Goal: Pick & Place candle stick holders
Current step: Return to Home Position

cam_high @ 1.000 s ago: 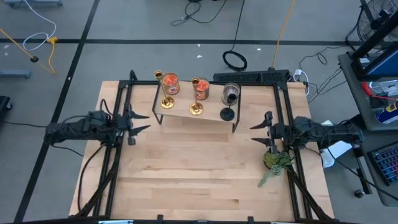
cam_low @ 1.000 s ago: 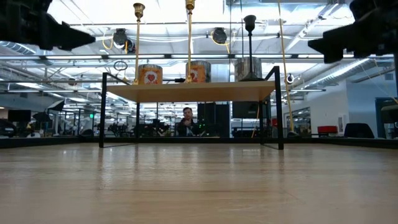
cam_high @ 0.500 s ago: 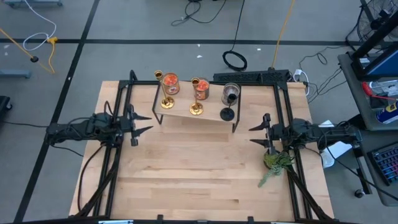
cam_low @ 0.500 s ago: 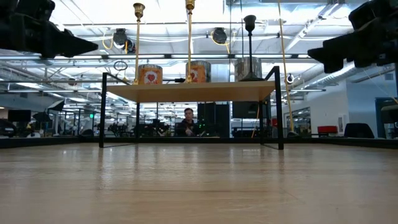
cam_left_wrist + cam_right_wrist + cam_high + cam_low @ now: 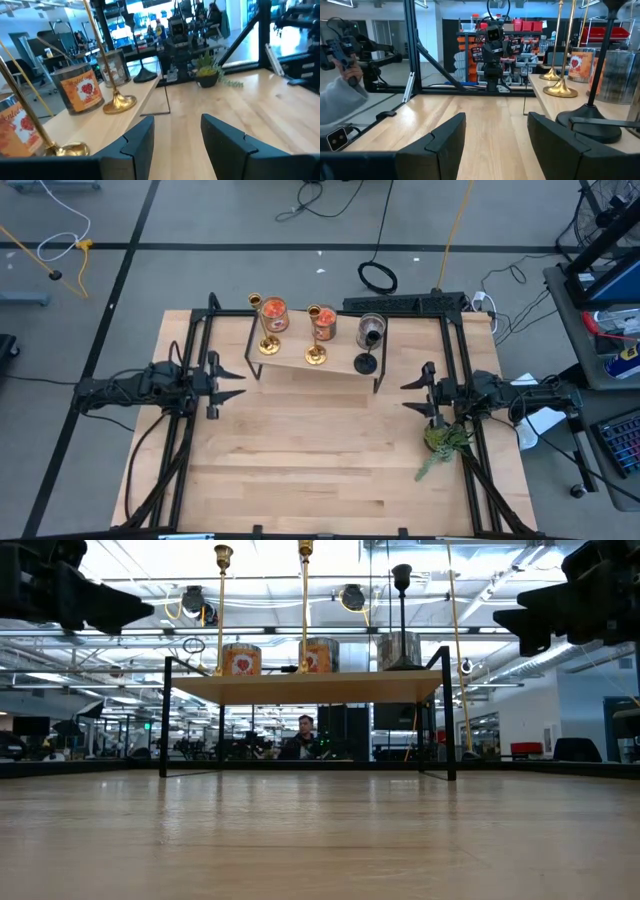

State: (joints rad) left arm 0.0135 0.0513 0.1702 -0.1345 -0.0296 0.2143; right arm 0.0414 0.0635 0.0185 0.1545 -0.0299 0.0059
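Note:
Three candle stick holders stand on a small raised wooden shelf [image 5: 318, 366] at the table's far middle: two brass ones [image 5: 268, 343] [image 5: 315, 356] and a black one [image 5: 366, 363]. The low view shows their tall stems [image 5: 222, 610] [image 5: 305, 602] [image 5: 401, 615]. My left gripper [image 5: 232, 380] hovers open at the shelf's left end, fingers pointing right. My right gripper [image 5: 410, 392] hovers open right of the shelf, fingers pointing left. The left wrist view shows the brass bases [image 5: 120, 102] [image 5: 67, 148]. The right wrist view shows the black base [image 5: 590, 125].
Two orange jar candles [image 5: 275, 313] [image 5: 324, 323] and a grey jar candle [image 5: 371, 328] stand on the shelf behind the holders. A small potted plant [image 5: 440, 442] sits under my right arm. A person's sleeve [image 5: 340, 95] shows beyond the table. Bare wood lies in front of the shelf.
Both grippers have dipped slightly, staying open. The holders have not moved.

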